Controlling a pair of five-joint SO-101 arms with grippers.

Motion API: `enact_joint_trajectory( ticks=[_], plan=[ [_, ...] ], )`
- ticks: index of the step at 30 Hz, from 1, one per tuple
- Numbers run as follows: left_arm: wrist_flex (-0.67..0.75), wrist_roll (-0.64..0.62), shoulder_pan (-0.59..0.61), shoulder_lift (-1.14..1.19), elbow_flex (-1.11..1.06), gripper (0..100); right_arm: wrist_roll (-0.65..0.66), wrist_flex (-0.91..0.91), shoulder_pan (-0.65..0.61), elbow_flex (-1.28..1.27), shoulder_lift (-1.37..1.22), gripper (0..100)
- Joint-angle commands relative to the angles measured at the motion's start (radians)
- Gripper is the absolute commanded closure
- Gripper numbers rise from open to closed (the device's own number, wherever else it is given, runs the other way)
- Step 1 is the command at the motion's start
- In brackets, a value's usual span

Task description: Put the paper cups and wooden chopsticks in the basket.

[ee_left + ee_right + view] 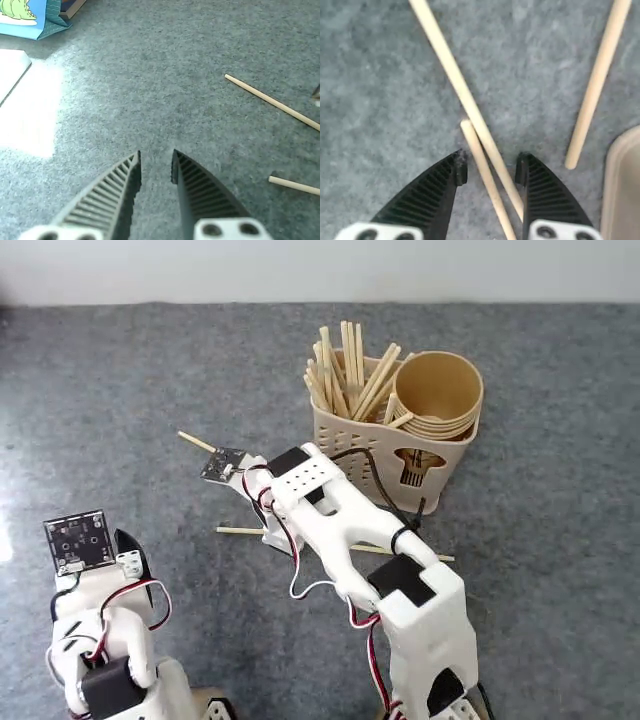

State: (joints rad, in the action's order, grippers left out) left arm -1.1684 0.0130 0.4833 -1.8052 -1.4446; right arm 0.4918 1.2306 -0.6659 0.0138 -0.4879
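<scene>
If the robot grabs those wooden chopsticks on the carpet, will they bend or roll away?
Probably no bending: the chopsticks inside the open right gripper look like straight, thin wood. They look round, so they might roll, though the fuzzy carpet should slow them. Two lie close together there, so one may slip out when squeezed.

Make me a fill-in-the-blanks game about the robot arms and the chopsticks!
1. The paper cups are stacked ____ the basket.
2. The right gripper is open, with ____ loose chopsticks lying between its fingers.
3. The left gripper is ____ and holds nothing.
Missing words: inside; two; open.
</scene>
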Motion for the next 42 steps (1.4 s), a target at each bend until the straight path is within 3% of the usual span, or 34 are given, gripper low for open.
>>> enact_joint_trajectory(
  ticks=[1, 5, 16, 26, 32, 42],
  plan=[
    [-0.005, 0.009, 0.003, -0.011, 0.002, 90, 0.012, -0.008, 0.002, 0.051, -0.008, 85.3],
    [-0.005, 0.009, 0.003, -0.011, 0.002, 90, 0.012, -0.008, 0.002, 0.052, -0.007, 99.1],
    [-0.002, 0.011, 0.003, -0.011, -0.005, 90, 0.009, 0.058, 0.028, 0.046, 0.11, 99.1],
    [-0.002, 0.011, 0.003, -0.011, -0.005, 90, 0.011, 0.24, 0.036, 0.051, 0.49, 99.1],
    [-0.002, 0.011, 0.003, -0.011, -0.007, 90, 0.003, 0.234, 0.01, 0.058, 0.757, 99.1],
    [-0.002, 0.011, 0.003, -0.011, -0.007, 90, -0.147, 0.168, 0.005, 0.431, 0.895, 99.1]
  ],
)
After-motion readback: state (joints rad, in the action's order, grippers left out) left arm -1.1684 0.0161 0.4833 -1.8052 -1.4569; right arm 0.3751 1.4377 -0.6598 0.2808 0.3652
